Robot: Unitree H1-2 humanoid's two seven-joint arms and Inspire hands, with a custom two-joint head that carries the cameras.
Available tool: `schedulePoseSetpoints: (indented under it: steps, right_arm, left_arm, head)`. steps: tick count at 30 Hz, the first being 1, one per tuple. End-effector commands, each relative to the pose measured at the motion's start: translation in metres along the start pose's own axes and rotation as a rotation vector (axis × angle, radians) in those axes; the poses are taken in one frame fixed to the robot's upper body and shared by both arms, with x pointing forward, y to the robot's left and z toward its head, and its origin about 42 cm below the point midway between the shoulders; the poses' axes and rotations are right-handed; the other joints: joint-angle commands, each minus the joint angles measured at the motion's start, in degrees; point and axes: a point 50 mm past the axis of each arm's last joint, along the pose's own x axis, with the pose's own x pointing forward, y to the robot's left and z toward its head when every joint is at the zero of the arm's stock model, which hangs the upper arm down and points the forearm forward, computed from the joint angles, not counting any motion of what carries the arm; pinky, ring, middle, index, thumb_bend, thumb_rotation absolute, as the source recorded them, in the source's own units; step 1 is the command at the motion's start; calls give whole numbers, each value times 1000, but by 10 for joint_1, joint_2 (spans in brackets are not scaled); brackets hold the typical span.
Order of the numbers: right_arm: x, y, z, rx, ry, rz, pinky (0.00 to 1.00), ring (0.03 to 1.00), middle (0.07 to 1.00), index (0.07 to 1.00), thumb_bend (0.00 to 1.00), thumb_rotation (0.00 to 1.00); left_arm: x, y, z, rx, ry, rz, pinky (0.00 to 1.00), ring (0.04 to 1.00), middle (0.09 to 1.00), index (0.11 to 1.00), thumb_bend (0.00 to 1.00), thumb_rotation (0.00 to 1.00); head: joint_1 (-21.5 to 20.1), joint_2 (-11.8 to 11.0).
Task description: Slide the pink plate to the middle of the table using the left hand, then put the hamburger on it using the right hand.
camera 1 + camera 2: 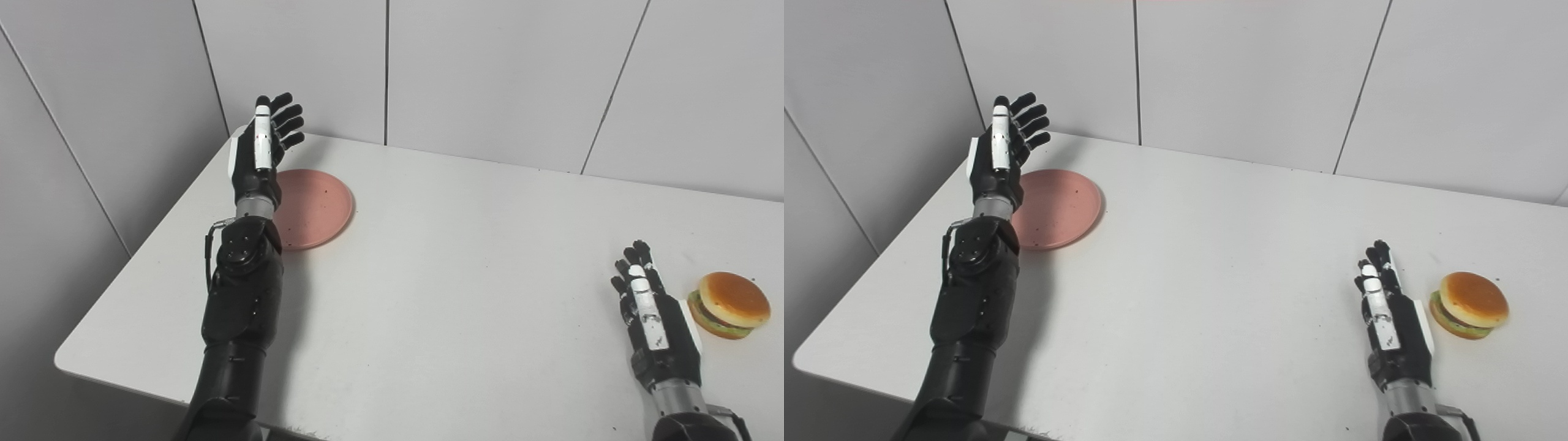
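Left robot hand (264, 144) above pink plate (312, 208)

Probably a lab test cell: bare white table (465, 257) boxed by plain grey panels (502, 73).

The left hand (1003, 147) is raised over the far left corner of the white desk (1213, 257), fingers spread and holding nothing, just beside the pink plate (1059, 208), whose left edge the wrist hides. The plate lies flat near that corner. The right hand (1387, 318) sits low at the near right, fingers apparently loosely extended, just beside the hamburger (1470, 305) but not touching it.
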Motion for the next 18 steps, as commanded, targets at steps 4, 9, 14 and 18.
schedulePoseSetpoints:
  steps: [4,9,14,18]
  right_arm:
    - [2,1,12,6,-67,4,1000,997,1000,1000,453,773]
    - [2,1,12,-1,-71,1,1000,991,1000,1000,436,783]
    - [2,1,12,7,-69,2,998,993,1000,1000,437,769]
    - [2,1,12,3,-66,4,1000,994,1000,1000,443,781]
  left_arm:
    - [37,19,30,36,-90,24,692,722,707,693,496,1000]
    - [49,39,27,32,-84,75,679,695,679,667,443,1000]
    - [62,69,18,101,-66,74,720,721,698,684,414,1000]
    - [69,85,10,104,-55,86,650,682,669,652,379,1000]
  head:
    - [-1,1]
    - [0,0]
    - [0,1]
    - [1,0]
